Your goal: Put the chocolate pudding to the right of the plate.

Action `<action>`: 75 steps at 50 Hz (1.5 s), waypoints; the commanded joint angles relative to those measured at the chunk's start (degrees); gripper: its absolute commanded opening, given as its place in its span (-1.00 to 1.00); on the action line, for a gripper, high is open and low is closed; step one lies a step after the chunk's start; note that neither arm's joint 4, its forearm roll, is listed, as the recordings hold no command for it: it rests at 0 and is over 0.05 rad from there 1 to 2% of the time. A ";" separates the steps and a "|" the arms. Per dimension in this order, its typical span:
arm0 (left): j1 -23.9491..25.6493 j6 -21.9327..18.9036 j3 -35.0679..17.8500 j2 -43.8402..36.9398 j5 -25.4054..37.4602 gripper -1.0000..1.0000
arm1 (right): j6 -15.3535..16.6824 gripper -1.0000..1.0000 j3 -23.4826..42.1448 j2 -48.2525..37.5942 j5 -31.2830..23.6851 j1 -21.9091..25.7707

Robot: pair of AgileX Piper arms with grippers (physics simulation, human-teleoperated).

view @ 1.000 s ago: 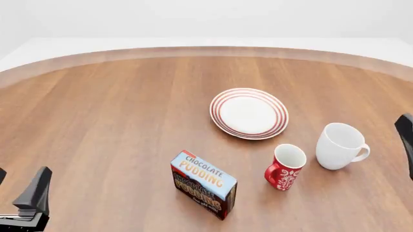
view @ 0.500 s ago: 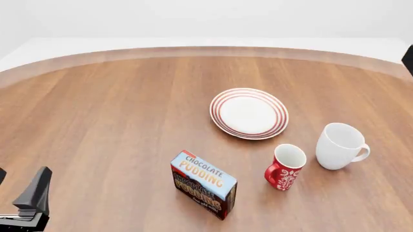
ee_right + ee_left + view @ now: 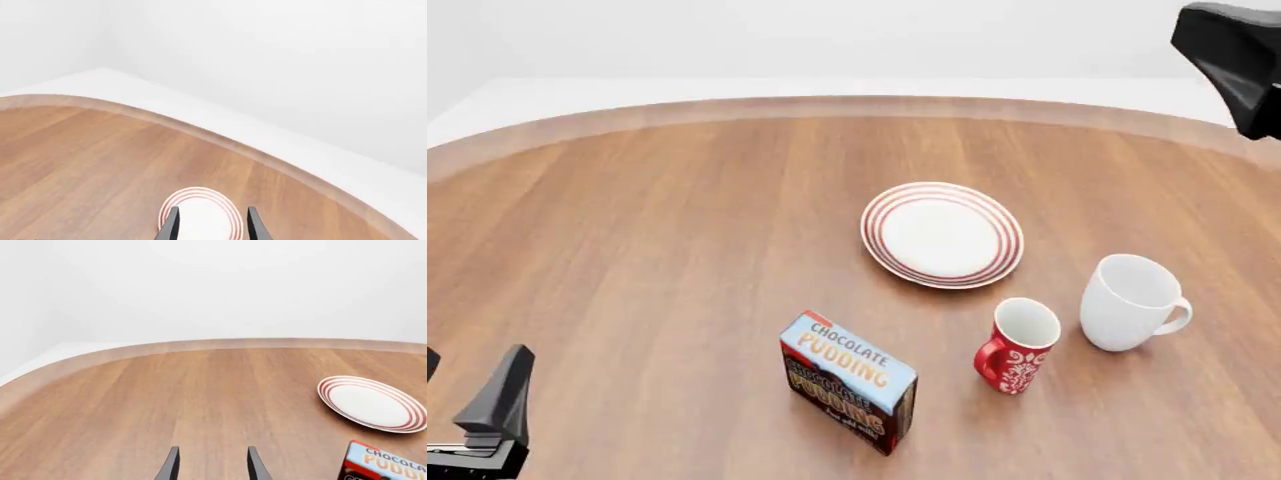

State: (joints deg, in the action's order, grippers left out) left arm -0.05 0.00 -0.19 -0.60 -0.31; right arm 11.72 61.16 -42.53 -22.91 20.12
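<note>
Left gripper [image 3: 210,467]: sat at the near left corner of the table from where I was driving, fingers spread with nothing between them, low over bare wood.
Chocolate pudding [image 3: 847,381]: stood on the table [image 3: 654,250] near my edge, a bit left of centre, blue top up with one corner turned toward me. It was well off to the right of the left gripper, and in the left wrist view only its corner poked in at the frame edge.
Red mug [image 3: 1014,345]: just right of the box, handle side facing left, not touching anything.
White mug [image 3: 1130,302]: right of the red one and a touch farther back, handle pointing right.
Plate [image 3: 942,234]: farther out, past the box and both mugs, lying flat, well apart from the pudding.
Right gripper [image 3: 210,227]: up high at the far right, nowhere near the pudding. Its wrist camera looked down between two parted, empty fingers at the plate, which lay out ahead of them.
Right arm [image 3: 1232,60]: only a dark chunk of it showed in the top right corner of the front view.
</note>
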 commanded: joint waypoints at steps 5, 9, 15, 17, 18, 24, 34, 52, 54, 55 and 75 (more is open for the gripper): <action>-0.01 0.00 0.00 -0.01 -0.01 1.00 | 0.67 1.00 9.83 -8.98 -3.07 6.91; -0.01 0.01 0.00 -0.04 -0.01 1.00 | -0.69 1.00 13.16 -12.07 -5.35 9.71; -0.01 -0.01 0.00 -0.01 0.00 1.00 | 0.26 1.00 16.12 -14.70 -7.21 11.10; -0.01 -0.01 0.00 -0.01 0.00 1.00 | 0.26 1.00 16.12 -14.70 -7.21 11.10; -0.01 -0.01 0.00 -0.01 0.00 1.00 | 0.26 1.00 16.12 -14.70 -7.21 11.10; 0.00 0.01 0.00 -0.01 -0.01 1.00 | 0.88 1.00 17.50 -17.73 -7.42 12.20; 0.01 -0.01 0.00 -0.01 -0.01 1.00 | 0.05 1.00 19.79 -21.43 -9.91 11.76; 0.01 0.00 0.00 -0.03 -0.01 1.00 | -1.87 1.00 20.93 -23.38 -13.09 12.32; -0.01 -0.01 0.00 -0.02 -0.01 1.00 | -2.07 1.00 20.93 -23.62 -13.71 12.68; -0.01 -0.01 0.00 -0.02 -0.01 1.00 | -2.07 1.00 20.93 -23.62 -13.72 12.68; -0.01 0.02 0.00 0.00 0.00 1.00 | -2.92 1.00 21.55 -26.26 -18.28 13.07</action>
State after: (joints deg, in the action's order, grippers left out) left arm -0.05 0.00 -0.19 -0.61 -0.32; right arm 9.12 82.95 -67.78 -39.55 33.07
